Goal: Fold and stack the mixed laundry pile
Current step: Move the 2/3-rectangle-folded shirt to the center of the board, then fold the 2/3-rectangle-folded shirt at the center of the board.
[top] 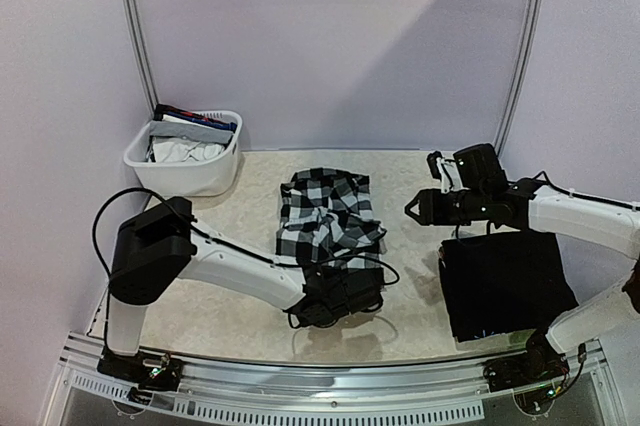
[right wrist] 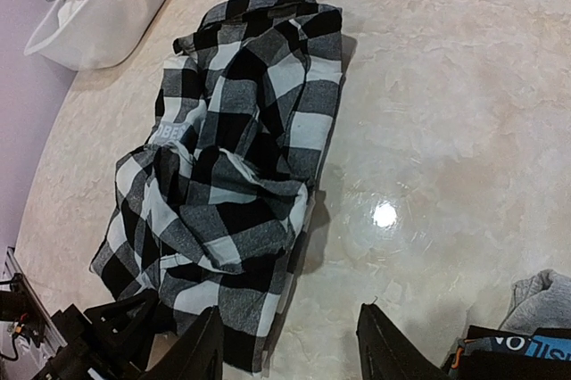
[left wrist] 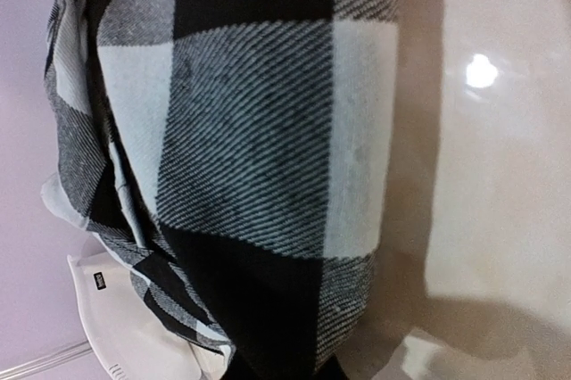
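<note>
The black-and-white checkered shirt [top: 325,214] lies crumpled in the middle of the table. My left gripper [top: 338,296] sits at the shirt's near edge, shut on the fabric. The left wrist view is filled by the checkered shirt [left wrist: 259,157] running down into the jaws, which it hides. My right gripper [top: 418,204] hovers to the right of the shirt, open and holding nothing. In the right wrist view its fingertips [right wrist: 203,353] straddle bare table beside the hem of the shirt [right wrist: 232,157]. A folded black garment [top: 505,281] lies flat at the near right.
A white plastic basket [top: 200,178] with more clothes stands at the back left, also seen as the basket [right wrist: 107,19] and the basket [left wrist: 116,326]. Grey cloth [right wrist: 540,300] and a blue piece with letters [right wrist: 513,346] show at the lower right of the right wrist view.
</note>
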`<state>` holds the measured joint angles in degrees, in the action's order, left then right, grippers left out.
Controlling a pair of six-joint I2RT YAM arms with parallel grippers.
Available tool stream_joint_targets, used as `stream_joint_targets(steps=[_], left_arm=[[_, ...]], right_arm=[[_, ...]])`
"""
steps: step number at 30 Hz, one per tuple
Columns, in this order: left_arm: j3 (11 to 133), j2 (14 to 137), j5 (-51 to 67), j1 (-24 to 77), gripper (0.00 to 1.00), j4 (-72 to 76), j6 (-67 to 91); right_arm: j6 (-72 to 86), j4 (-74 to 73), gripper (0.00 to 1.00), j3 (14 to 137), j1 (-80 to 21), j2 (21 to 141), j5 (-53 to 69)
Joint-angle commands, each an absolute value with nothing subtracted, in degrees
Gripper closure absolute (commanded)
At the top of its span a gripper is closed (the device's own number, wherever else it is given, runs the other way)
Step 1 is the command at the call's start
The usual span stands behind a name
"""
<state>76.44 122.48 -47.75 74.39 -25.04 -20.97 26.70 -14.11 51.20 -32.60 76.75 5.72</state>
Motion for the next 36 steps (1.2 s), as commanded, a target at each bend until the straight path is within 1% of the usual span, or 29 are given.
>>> stream_joint_targets(steps=[1,9,12,20,28,36], left_arm=[[74.78,117.63,-45.72,78.16,1.00,-33.25,-13.16],[73.49,112.69,-43.88,82.66,1.00,-40.14,-7.71],[74.29,111.10,-44.01,84.35,1.00,-42.97,-6.46],[78.54,105.94,-41.28,87.17,1.00,-50.74,-4.51],[79.95,102.46,-40.63,86.85,1.00,-51.44,-6.73],[83.90,103.27,-39.21,82.65,1.00,-50.77,-11.00]], right_arm=[[25.36,-14.13,0.49,53.07,-32.38,78.31,10.20],[24.99,-12.95,0.50,54.68,-33.48,80.71,17.17],[24.29,-12.90,0.52,55.91,-34.53,82.95,19.54],[19.82,-11.94,0.56,61.26,-38.94,91.41,32.27],[16.62,-10.67,0.59,63.13,-43.06,99.85,37.77],[18.68,-6.15,0.61,59.99,-45.62,103.90,40.12]])
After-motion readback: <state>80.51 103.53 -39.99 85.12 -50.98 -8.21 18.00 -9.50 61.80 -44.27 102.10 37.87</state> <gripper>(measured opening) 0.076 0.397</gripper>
